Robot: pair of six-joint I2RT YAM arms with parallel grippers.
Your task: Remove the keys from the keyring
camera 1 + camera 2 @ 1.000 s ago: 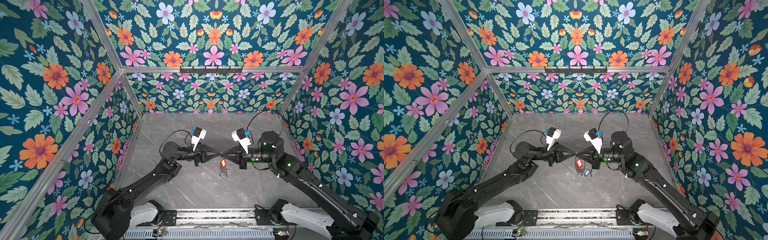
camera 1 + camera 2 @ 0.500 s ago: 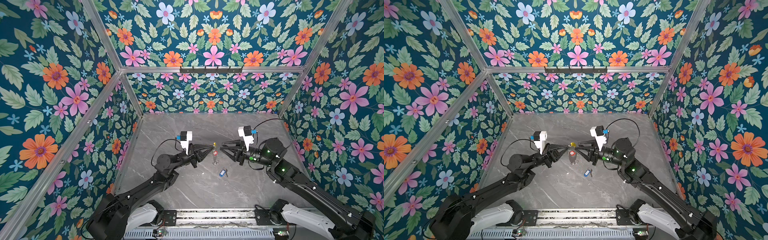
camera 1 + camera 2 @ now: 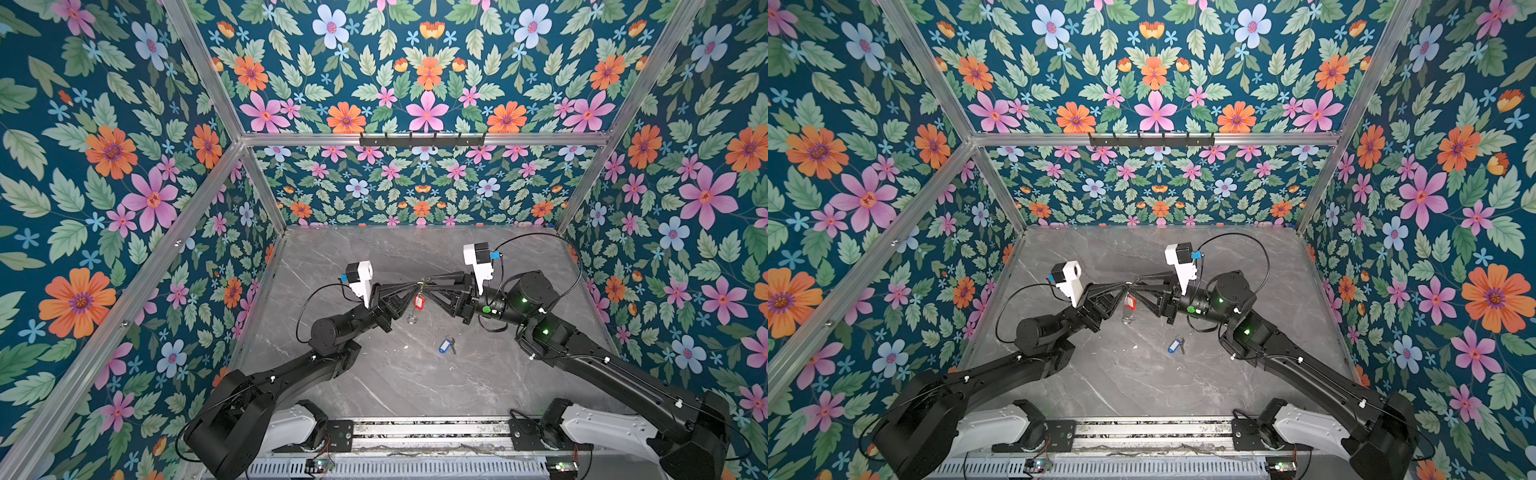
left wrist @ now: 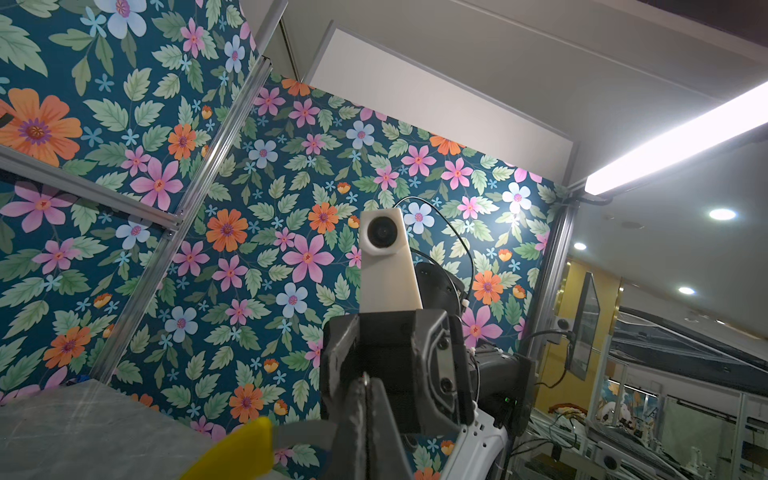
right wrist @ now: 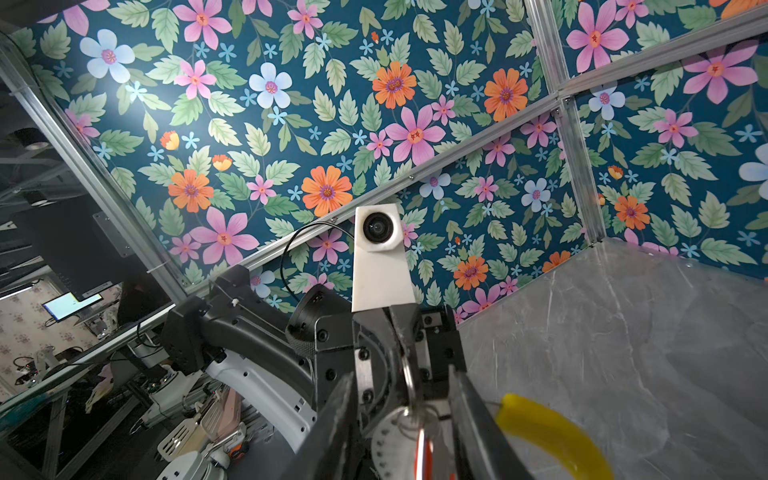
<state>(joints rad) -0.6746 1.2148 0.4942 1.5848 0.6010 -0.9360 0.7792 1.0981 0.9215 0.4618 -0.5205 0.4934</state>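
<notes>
- Since half a second ago the right gripper [image 3: 429,287] has swung back in toward the middle and now sits tip to tip with the left gripper [image 3: 415,286]. The blue-tagged key [image 3: 445,345] has not shifted on the table [image 3: 374,395].
- The left gripper is clenched on the wire of the keyring [image 4: 303,432], just beside its yellow sleeve [image 5: 552,432], and holds the hoop up off the table.
- The right gripper's jaws stand parted (the right wrist view shows the gap). They straddle the small split ring [image 5: 411,386] and the head of the red-tagged key [image 3: 419,302], and no squeeze on them shows.
- The red-tagged key hangs from the keyring between the two grippers, its tag dangling below the fingertips.
- The blue-tagged key lies off the ring, flat on the table, nearer the camera than the hanging key.
</notes>
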